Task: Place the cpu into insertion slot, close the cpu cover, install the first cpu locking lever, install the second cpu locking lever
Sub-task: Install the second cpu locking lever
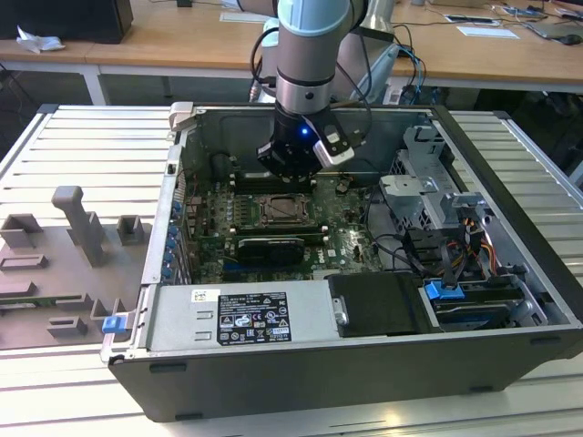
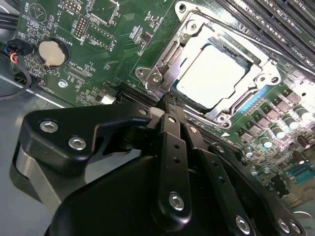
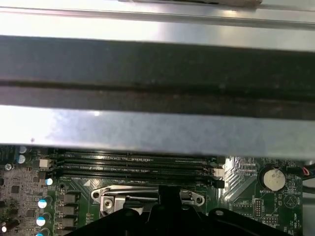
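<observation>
CPU, its dull silver top catching the light, is sitting flat in the socket on the green motherboard, just beyond the tips of the fingers in the second wrist view. Framing it, the cpu cover is lying down around the chip, its open window showing the metal lid, with a thin locking lever running along the edge nearest the fingers. Judging by how flat the frame is resting, the chip is already seated and the cover lowered; whether either lever is hooked cannot be told.

Going from the exterior view's left to its right, grey printed fixtures are standing on the table, then the open computer case is lying on its side, with the gripper hanging over the board just behind the socket, and drive bays and cables are crowding the far end.

Black fingers are pressed together, clenched on nothing, with their tips close to the socket's corner beside the lever.

Such a chip is likely light, rigid and fragile underneath, best taken by its edges; the cover and levers are probably thin, springy steel, better pushed at their free ends.
</observation>
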Controlling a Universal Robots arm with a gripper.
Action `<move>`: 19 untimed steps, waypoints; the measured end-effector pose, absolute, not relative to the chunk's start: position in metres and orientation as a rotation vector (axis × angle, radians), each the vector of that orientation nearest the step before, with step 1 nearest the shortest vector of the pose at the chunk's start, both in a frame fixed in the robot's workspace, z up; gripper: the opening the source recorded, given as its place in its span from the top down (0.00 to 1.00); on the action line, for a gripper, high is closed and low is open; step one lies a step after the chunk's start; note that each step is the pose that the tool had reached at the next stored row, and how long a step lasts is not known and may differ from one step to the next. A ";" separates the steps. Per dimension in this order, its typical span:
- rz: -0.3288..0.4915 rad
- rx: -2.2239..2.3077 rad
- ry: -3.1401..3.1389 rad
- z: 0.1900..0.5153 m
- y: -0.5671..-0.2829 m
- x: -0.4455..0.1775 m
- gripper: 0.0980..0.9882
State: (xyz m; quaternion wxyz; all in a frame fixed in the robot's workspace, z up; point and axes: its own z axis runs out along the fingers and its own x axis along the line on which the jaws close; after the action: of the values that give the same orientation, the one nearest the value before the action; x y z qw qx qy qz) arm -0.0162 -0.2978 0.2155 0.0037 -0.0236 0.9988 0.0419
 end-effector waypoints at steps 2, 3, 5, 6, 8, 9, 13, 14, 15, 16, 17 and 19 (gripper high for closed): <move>0.131 -0.074 3.131 0.216 -0.299 -0.016 0.99; 0.131 -0.074 3.130 0.215 -0.300 -0.016 0.99; 0.132 -0.074 3.131 0.218 -0.304 -0.016 0.99; 0.132 -0.074 3.130 0.222 -0.304 -0.016 0.99; 0.132 -0.074 3.130 0.244 -0.304 -0.016 0.99; 0.129 -0.074 3.131 0.255 -0.304 -0.016 0.99; 0.129 -0.074 3.131 0.259 -0.315 -0.016 0.99; 0.129 -0.074 3.131 0.259 -0.321 -0.016 0.99; 0.129 -0.074 3.131 0.259 -0.329 -0.016 0.99; 0.129 -0.074 3.131 0.259 -0.334 -0.016 0.99; 0.129 -0.074 3.131 0.259 -0.339 -0.016 0.99; 0.131 -0.074 3.131 0.259 -0.347 -0.016 0.99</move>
State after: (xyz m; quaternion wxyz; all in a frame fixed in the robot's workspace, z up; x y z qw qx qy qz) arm -0.0162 -0.3469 0.2592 0.0037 -0.0236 0.9988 0.0418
